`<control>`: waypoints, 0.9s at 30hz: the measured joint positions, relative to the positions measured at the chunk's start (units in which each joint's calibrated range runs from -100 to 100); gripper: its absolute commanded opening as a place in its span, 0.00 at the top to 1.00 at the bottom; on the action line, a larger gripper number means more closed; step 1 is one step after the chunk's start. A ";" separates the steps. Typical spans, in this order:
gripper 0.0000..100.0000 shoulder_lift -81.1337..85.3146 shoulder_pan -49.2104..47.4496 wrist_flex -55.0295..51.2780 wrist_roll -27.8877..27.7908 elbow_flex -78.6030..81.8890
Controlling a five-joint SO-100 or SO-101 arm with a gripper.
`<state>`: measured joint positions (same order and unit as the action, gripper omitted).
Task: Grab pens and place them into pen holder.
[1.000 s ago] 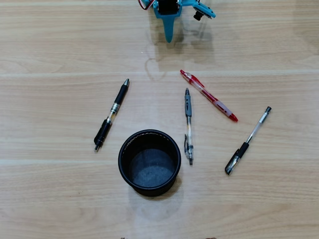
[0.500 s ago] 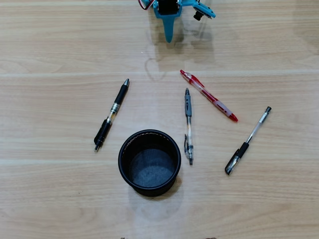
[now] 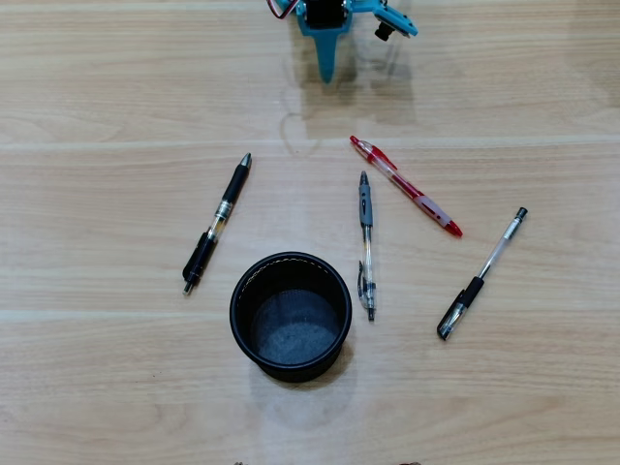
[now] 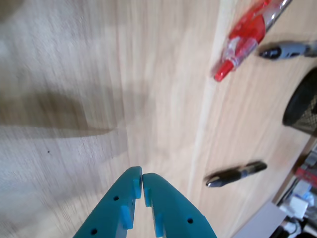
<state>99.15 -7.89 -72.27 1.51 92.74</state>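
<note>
Several pens lie flat on the wooden table. In the overhead view the black pen (image 3: pixel 217 223) is left of centre, the clear pen with grey sleeve (image 3: pixel 365 245) is in the middle, the red and clear pen (image 3: pixel 406 186) is right of it, and the clear pen with black cap (image 3: pixel 480 274) is far right. The black mesh pen holder (image 3: pixel 291 317) stands upright and empty near the front. My teal gripper (image 3: pixel 327 70) hangs at the top edge, away from all pens. In the wrist view the gripper (image 4: pixel 142 178) is shut with nothing in it; the red pen (image 4: pixel 246 37) shows top right.
Bare wood table (image 3: pixel 116 97) surrounds the pens. In the wrist view, the black pen's tip (image 4: pixel 237 173) lies at right, the mesh cup's edge (image 4: pixel 303 104) at far right, and some clutter past the table's edge in the lower right corner.
</note>
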 measured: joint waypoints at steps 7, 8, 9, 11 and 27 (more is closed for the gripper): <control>0.98 0.00 6.84 0.00 0.00 0.00; 0.98 0.00 7.43 0.00 0.00 0.00; 0.98 0.00 7.85 0.00 0.00 0.00; 0.98 0.00 8.95 0.00 0.00 0.00; 0.98 -12.44 10.98 10.51 0.10 -12.66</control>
<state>86.71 3.08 -61.76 1.62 80.08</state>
